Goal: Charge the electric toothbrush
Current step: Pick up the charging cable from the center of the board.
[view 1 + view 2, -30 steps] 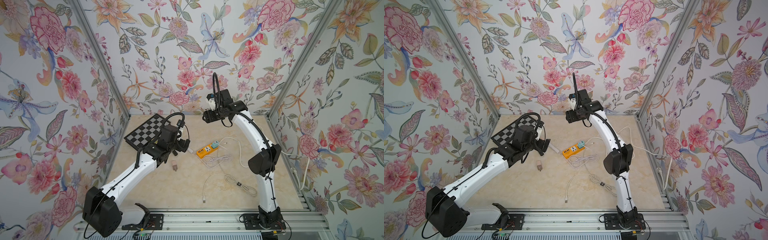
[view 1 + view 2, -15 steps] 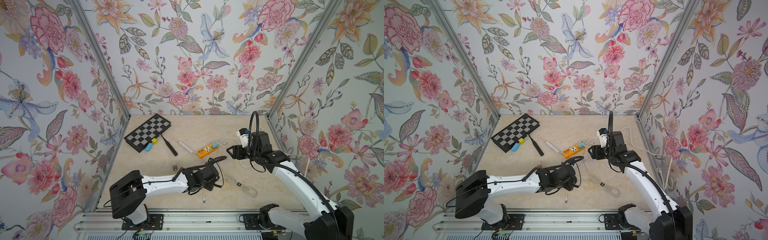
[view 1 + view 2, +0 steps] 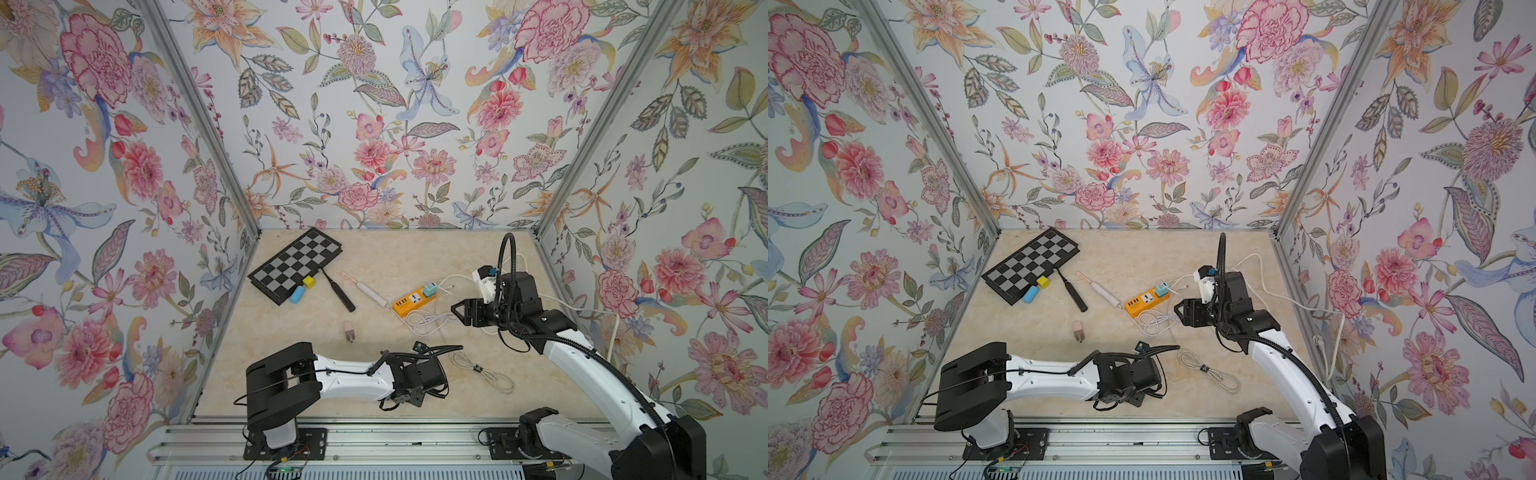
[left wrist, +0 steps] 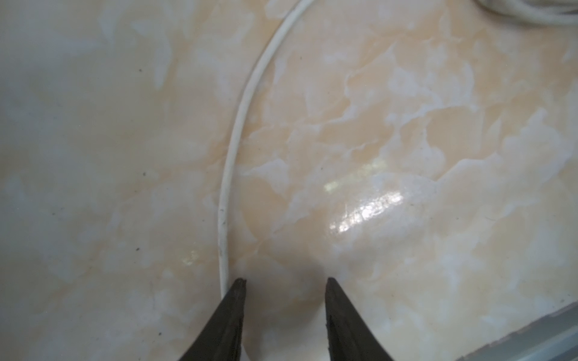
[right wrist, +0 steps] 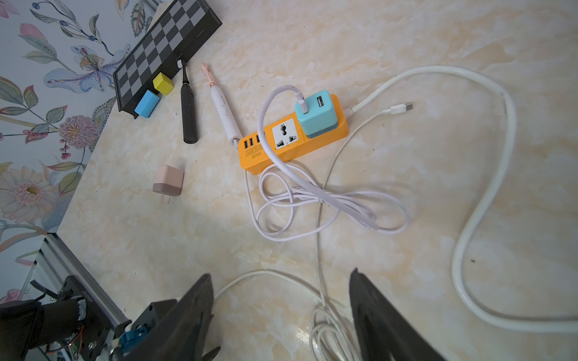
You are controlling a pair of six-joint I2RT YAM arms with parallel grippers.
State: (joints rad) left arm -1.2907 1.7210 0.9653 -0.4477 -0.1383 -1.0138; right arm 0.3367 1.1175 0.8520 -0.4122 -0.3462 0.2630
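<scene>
A chessboard (image 3: 297, 264) lies by the far left corner of the desk (image 3: 415, 253). Against its near edge sit the far block (image 3: 308, 281) and, just frontward, the near block (image 3: 297, 294). Right of them lies the left toothbrush (image 3: 337, 291), then the right toothbrush (image 3: 368, 289), ending just beside the left end of the power strip (image 3: 405, 305) mid-desk. A plug adapter (image 3: 430, 289) sits in the strip's right end. A coiled cable (image 5: 323, 196) lies just before the strip, a loose charger (image 3: 349, 329) to its front-left, and a bundled cable (image 3: 478, 368) nearer the front edge.

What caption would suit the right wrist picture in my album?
Open right gripper above white cables; ahead, orange power strip with teal charger plugged in, white toothbrush, black toothbrush.
</scene>
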